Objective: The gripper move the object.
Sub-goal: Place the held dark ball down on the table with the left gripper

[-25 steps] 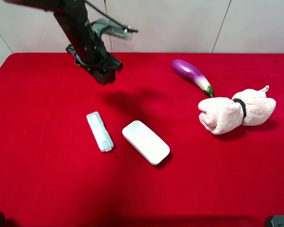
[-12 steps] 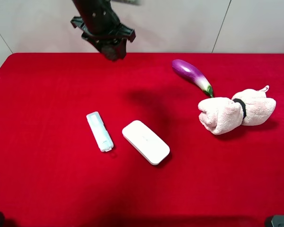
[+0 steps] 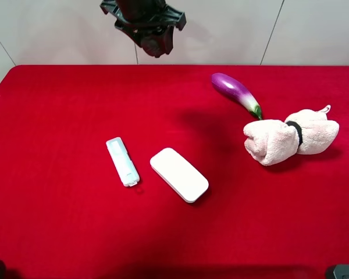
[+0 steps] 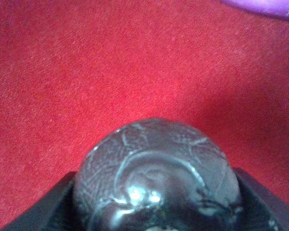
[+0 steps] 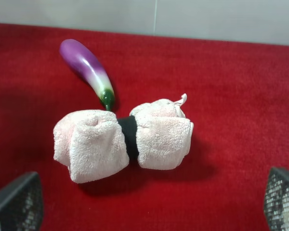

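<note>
The object [image 4: 156, 178], a dark mottled ball with pale crackle lines, fills the near part of the left wrist view. My left gripper [image 3: 155, 42] is shut on it, with black fingers [image 4: 55, 207] on either side. In the high view that gripper hangs well above the table's far edge, left of centre, and the ball cannot be made out in its dark tip. My right gripper [image 5: 149, 204] stands open, its mesh-faced fingers [image 5: 14, 202] wide apart, above the cloth just short of the pink towel roll [image 5: 123, 139].
A purple eggplant [image 3: 235, 93] lies far right on the red cloth [image 3: 58, 221]. The pink towel roll [image 3: 291, 139] with a black band sits beside it. A white remote [image 3: 122, 161] and a white flat case [image 3: 179, 174] lie near the middle.
My left arm has risen and swung to the right with the ball, from low over the far left of the cloth to high above its far edge. Nothing on the cloth has moved.
</note>
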Action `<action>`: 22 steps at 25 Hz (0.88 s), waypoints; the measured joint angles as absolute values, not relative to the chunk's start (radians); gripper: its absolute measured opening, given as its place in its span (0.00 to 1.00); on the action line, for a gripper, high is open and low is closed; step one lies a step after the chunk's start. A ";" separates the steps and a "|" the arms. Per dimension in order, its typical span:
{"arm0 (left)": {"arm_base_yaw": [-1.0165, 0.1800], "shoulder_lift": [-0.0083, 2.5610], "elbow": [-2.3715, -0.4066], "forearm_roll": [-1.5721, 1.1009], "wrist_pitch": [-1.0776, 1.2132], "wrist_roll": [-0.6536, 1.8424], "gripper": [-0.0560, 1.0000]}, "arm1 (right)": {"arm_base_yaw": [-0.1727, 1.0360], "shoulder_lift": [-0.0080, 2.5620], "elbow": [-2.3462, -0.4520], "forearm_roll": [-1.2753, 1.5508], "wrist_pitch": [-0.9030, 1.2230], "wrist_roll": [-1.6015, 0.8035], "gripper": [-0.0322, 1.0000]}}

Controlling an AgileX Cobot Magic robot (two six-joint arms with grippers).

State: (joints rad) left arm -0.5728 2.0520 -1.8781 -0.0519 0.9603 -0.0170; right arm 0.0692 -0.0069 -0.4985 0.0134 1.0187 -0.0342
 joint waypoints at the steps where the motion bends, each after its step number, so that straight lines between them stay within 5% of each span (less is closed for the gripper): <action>1: -0.580 2.068 -1.904 -0.052 0.976 -0.018 0.62 | 0.069 -0.007 -0.498 0.013 1.019 -0.034 0.70; 13: -0.703 2.261 -2.256 -0.020 1.142 -0.028 0.62 | 0.069 -0.007 -0.498 0.013 1.019 -0.034 0.70; 22: -0.805 2.271 -2.282 -0.017 1.157 -0.032 0.62 | 0.069 -0.007 -0.498 0.013 1.019 -0.034 0.70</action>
State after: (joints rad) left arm -0.8052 2.2709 -2.2815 -0.0174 1.1574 -0.0316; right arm 0.0692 -0.0069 -0.4985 0.0134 1.0187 -0.0342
